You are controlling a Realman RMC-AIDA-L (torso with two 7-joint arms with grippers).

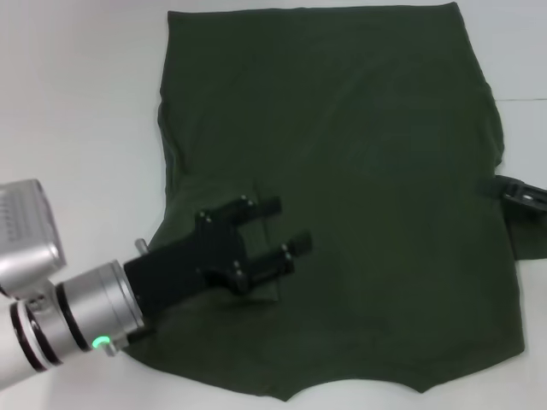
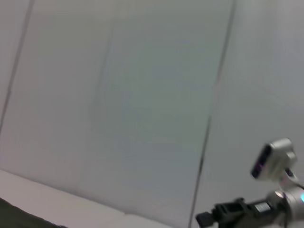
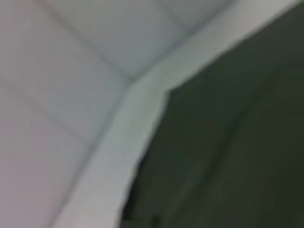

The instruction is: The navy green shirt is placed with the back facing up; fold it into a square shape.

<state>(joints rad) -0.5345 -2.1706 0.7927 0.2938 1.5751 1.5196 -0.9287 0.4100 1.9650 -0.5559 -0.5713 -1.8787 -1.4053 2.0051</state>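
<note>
- Shirt (image 1: 359,171): dark olive-green cloth lying flat on the white counter (image 1: 77,102), filling most of the head view from the near edge to the far edge, with a curved neckline at the near side.
- Left tool (image 1: 286,231): black, reaching in from the near left on a silver arm with a small green light, and sitting over the near-left part of the shirt; its two fingers (image 1: 263,207) stand apart with a gap between them, and a folded flap of cloth lies under and between them, though I cannot tell if they touch it.
- Right tool (image 1: 517,192): only a black tip shows at the right edge of the shirt, about halfway back; whether it is apart or together I cannot tell.
- Right wrist view: shirt cloth (image 3: 237,142) close up, blurred, meeting the pale counter (image 3: 118,161).
- Left wrist view: mostly a pale panelled wall (image 2: 142,95), with the other arm's black tool (image 2: 223,214) far off.
</note>
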